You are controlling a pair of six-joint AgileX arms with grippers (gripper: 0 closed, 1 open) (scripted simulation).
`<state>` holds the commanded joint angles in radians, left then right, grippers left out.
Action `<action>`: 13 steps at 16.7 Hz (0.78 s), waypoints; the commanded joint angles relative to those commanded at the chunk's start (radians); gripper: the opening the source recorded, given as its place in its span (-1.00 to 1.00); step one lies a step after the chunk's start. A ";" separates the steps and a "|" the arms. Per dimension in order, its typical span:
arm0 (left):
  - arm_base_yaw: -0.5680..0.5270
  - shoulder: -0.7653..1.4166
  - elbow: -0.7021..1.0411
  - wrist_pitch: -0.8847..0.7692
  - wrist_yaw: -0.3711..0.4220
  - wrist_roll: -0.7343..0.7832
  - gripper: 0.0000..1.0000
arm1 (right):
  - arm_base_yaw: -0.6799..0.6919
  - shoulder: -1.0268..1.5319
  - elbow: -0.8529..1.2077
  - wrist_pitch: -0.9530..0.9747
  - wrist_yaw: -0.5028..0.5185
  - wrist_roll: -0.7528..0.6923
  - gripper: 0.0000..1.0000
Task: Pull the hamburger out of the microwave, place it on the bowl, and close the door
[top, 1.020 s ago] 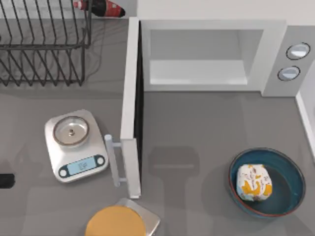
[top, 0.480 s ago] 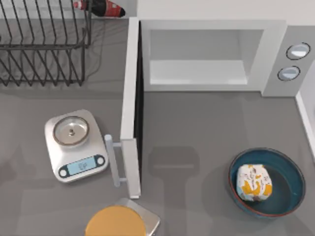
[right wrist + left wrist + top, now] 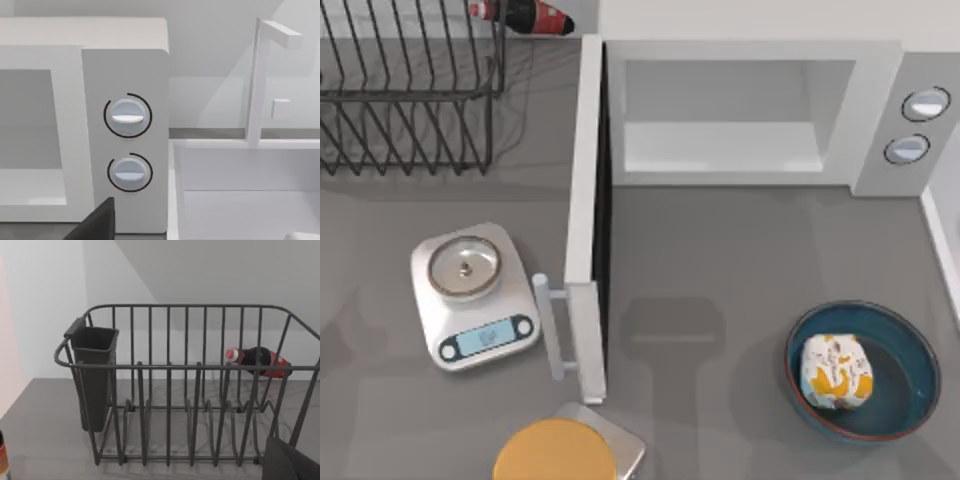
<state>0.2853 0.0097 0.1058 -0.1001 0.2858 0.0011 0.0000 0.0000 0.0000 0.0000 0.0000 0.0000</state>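
Note:
The hamburger (image 3: 837, 372), a paper-wrapped lump with a yellow-orange pattern, lies inside the blue bowl (image 3: 905, 405) at the table's front right. The white microwave (image 3: 740, 55) stands at the back, and its pale cavity (image 3: 720, 140) holds nothing. Its door (image 3: 585, 220) is swung wide open and juts toward the front, with the bar handle (image 3: 552, 325) on its left face. The right wrist view faces the microwave's two knobs (image 3: 127, 116), with a dark edge of my right gripper (image 3: 97, 225) low in the picture. A dark corner of my left gripper (image 3: 290, 462) shows before the dish rack.
A silver scale (image 3: 475, 295) sits left of the door. A wire dish rack (image 3: 410, 100) with a cola bottle (image 3: 525, 15) behind it fills the back left. An orange disc (image 3: 555, 452) lies on a silver square at the front. A white basin (image 3: 250, 190) stands right of the microwave.
A dark piece of my left arm at the top view's left edge has drawn back out of sight. The hamburger, bowl and door have not moved.

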 joint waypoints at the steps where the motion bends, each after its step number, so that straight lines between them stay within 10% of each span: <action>1: 0.015 0.025 -0.008 0.032 0.015 0.000 -1.00 | 0.000 0.000 0.000 0.000 0.000 0.000 1.00; 13: 0.098 0.197 -0.029 0.228 0.100 0.004 -1.00 | 0.000 0.000 0.000 0.000 0.000 0.000 1.00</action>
<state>0.3834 0.2067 0.0771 0.1280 0.3857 0.0049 0.0000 0.0000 0.0000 0.0000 0.0000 0.0000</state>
